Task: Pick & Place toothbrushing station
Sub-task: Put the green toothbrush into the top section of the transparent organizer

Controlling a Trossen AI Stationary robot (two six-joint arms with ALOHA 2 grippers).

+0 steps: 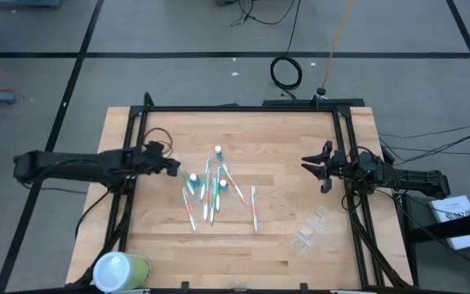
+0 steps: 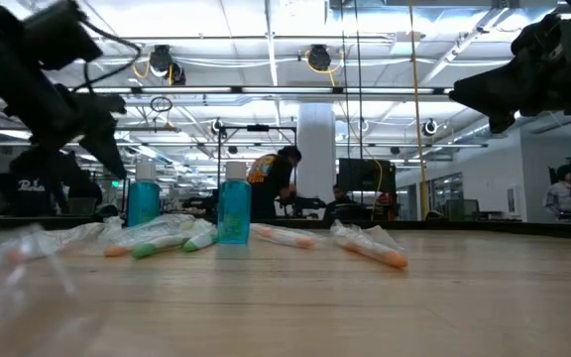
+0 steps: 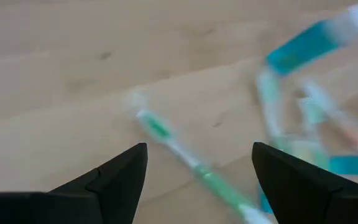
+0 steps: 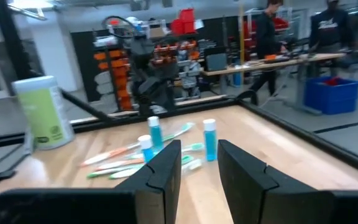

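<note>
The wooden table (image 1: 243,245) stands on grey floor in a lit workshop. The toothbrushes (image 1: 210,196) and teal tubes (image 2: 234,208) lie clustered mid-table, the clear holder (image 1: 310,231) apart toward the right edge. The low view shows 2 tubes upright. The left gripper (image 1: 172,167) hangs spread beside the cluster; the right gripper (image 1: 323,168) hovers part-parted, empty. A yellow-green container (image 1: 121,269) sits at the table's corner.
</note>
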